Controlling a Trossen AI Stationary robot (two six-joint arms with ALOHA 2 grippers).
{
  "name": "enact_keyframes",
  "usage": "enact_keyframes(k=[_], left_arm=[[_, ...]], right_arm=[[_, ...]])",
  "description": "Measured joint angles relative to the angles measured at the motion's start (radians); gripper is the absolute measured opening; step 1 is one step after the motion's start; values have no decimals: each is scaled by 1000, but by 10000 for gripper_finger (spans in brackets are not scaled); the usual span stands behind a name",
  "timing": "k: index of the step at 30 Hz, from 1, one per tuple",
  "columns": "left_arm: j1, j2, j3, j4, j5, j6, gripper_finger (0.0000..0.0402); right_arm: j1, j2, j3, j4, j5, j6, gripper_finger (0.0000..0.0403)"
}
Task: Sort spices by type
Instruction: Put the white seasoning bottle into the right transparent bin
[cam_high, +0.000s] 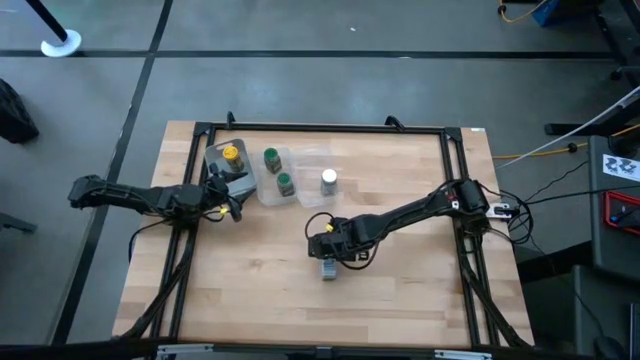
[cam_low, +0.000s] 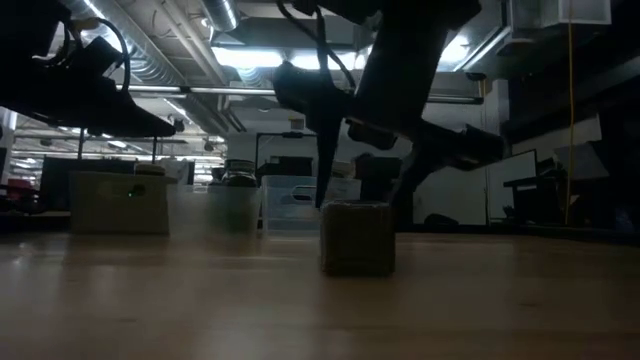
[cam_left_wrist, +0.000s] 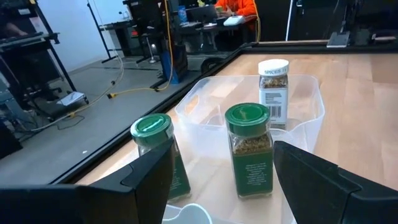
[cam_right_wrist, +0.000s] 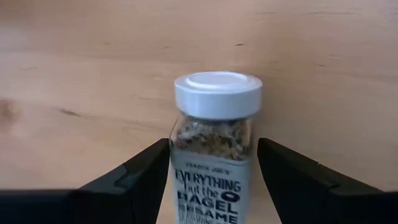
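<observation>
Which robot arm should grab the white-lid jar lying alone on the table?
The right arm. Its right gripper already has the white-lid jar between its open fingers, while the left gripper sits far off by the containers.

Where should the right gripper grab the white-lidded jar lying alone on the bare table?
Grip the white-lidded jar on its flat glass sides just below the lid, coming down from above. It lies on its side, and the right gripper already straddles it with fingers open on either side.

1. 2 jars (cam_left_wrist: 250, 149) (cam_left_wrist: 157, 155) are showing green lids.
2. 2 jars are wearing white lids and black lettering.
3. Another jar (cam_high: 232, 154) is showing yellow.
4. The table (cam_high: 400, 290) is showing pale wood grain.
</observation>
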Motion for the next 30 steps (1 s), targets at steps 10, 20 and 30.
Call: enact_keyframes(k=[10,20,30], left_arm=[[0,36,0,0,0,-35,255],[0,46,0,0,0,-63,255],[0,46,0,1,0,-63,255]], right_arm=[[-2,12,0,-95,-6,-7,246],[-2,12,-2,-175,15,-98,203],[-31,4,12,-118,87,-277,203]])
